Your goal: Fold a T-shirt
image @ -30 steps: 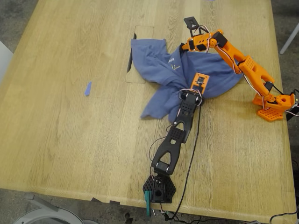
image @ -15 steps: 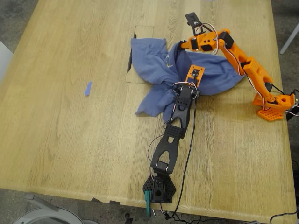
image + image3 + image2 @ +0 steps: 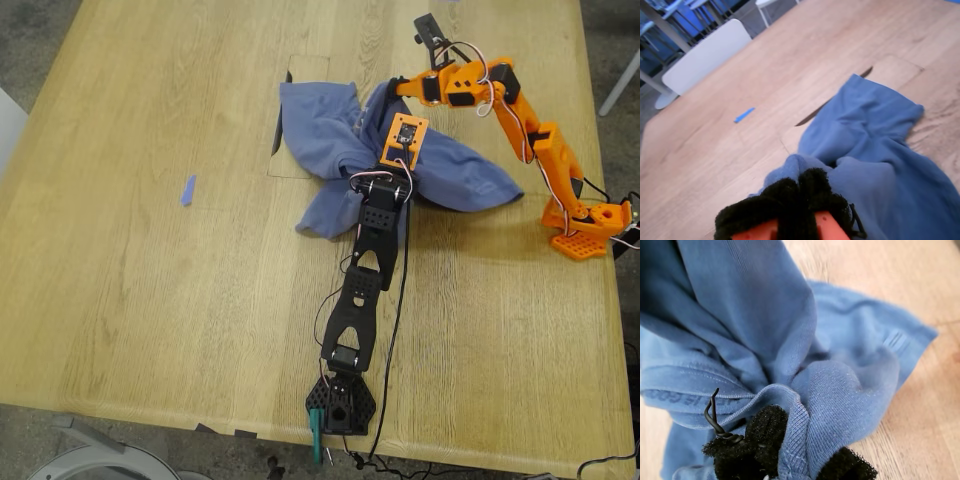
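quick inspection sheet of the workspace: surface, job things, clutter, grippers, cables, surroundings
surface: wooden table with a rectangular hatch under the cloth's edge
job's things: T-shirt, bunched, unfolded
clutter: small blue scrap, apart from the shirt
grippers: my first gripper shut on a fold of T-shirt; my second gripper shut on the T-shirt
cables: black lead along the black arm; wires on the orange arm
surroundings: white chair
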You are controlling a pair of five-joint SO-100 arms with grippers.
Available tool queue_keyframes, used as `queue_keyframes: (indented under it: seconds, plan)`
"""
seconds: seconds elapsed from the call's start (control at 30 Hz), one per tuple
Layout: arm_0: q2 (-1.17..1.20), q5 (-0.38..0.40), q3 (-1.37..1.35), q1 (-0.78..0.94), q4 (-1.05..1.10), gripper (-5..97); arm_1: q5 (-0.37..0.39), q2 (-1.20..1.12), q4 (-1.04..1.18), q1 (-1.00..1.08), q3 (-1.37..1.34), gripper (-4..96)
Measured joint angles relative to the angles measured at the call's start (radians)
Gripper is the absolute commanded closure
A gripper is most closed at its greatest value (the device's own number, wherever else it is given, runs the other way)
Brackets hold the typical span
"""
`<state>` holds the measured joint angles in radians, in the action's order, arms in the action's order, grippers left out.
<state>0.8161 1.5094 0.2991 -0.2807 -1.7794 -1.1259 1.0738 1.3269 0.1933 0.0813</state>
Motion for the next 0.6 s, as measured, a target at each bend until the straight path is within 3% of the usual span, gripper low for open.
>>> queue_keyframes:
  seconds: [0.3,0.6]
  plan:
    - [0.161,-0.006,0.0,0.002,0.02,92,-0.032,0.089,-0.089,-0.06,0.0,91.6]
    - [0.293,-0.066,0.0,0.023,0.133,92,-0.077,0.112,-0.27,-0.12,0.002,91.6]
